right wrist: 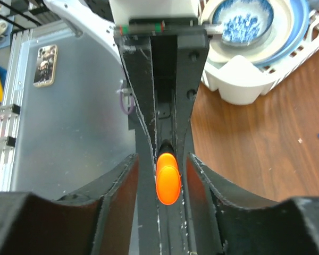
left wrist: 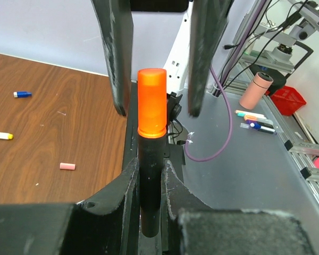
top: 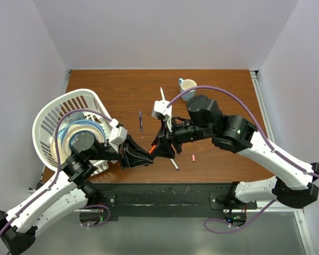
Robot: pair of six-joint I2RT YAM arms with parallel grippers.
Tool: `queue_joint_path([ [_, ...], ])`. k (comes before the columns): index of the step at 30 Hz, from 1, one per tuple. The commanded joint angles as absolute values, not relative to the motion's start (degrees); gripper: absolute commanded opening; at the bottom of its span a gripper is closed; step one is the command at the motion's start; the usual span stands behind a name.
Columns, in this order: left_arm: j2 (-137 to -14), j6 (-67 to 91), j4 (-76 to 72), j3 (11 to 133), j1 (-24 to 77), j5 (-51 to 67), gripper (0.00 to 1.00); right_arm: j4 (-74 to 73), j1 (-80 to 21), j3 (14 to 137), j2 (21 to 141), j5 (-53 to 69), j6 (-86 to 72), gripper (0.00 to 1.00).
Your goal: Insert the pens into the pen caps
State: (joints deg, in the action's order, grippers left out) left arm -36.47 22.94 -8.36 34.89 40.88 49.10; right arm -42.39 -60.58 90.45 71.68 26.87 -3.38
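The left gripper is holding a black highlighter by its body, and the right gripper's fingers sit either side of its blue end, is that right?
Not quite: the end is orange, not blue, as the left wrist view shows. The left gripper does hold the black highlighter by its body, and the right gripper has its fingers either side of that orange end.

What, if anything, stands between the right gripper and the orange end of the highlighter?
Nothing visible does. The left gripper holds the highlighter, and the right gripper has its open jaws on either side of the orange end, with a clear gap on each side.
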Motion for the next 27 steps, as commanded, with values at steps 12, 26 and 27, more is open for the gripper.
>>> queue_joint_path([
  [12, -38.8, 21.8, -14.2, 37.1, 40.7, 40.8, 0.0, -33.2, -60.4, 78.1, 70.6, 29.8, -11.2, 0.0],
  [26, -45.0, 21.1, -21.4, 37.4, 38.9, 44.6, 0.0, -29.0, -60.4, 64.8, 72.1, 38.0, -13.8, 0.0],
  [27, -45.7, 21.0, -20.9, 38.0, 38.5, 45.8, 0.0, -29.1, -60.5, 64.3, 72.3, 38.1, -14.0, 0.0],
])
